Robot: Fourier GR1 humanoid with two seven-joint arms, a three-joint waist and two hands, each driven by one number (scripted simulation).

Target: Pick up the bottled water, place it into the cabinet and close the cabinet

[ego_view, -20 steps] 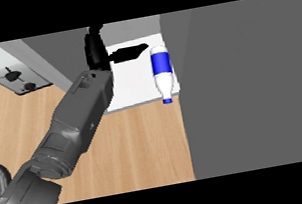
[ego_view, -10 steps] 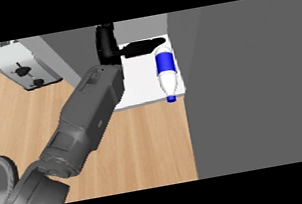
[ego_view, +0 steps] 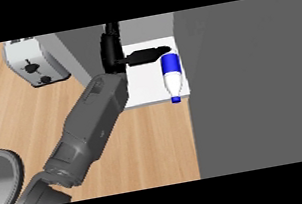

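Bottled water (ego_view: 172,77) lay on its side on the cabinet's white shelf (ego_view: 145,95), cap toward the shelf's near edge, blue end deeper in. Left hand (ego_view: 130,58) sat just beyond the blue end, holding nothing: fingers (ego_view: 151,52) straight, spread from the thumb; contact with the bottle unclear. Grey forearm (ego_view: 90,125) ran diagonally from the lower left over the wooden tabletop (ego_view: 8,124). Toaster (ego_view: 36,68) stood left of the cabinet.

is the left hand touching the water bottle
Cannot tell. Head view: the left hand meets the blue end of the water bottle with no clear gap, but may be above it.
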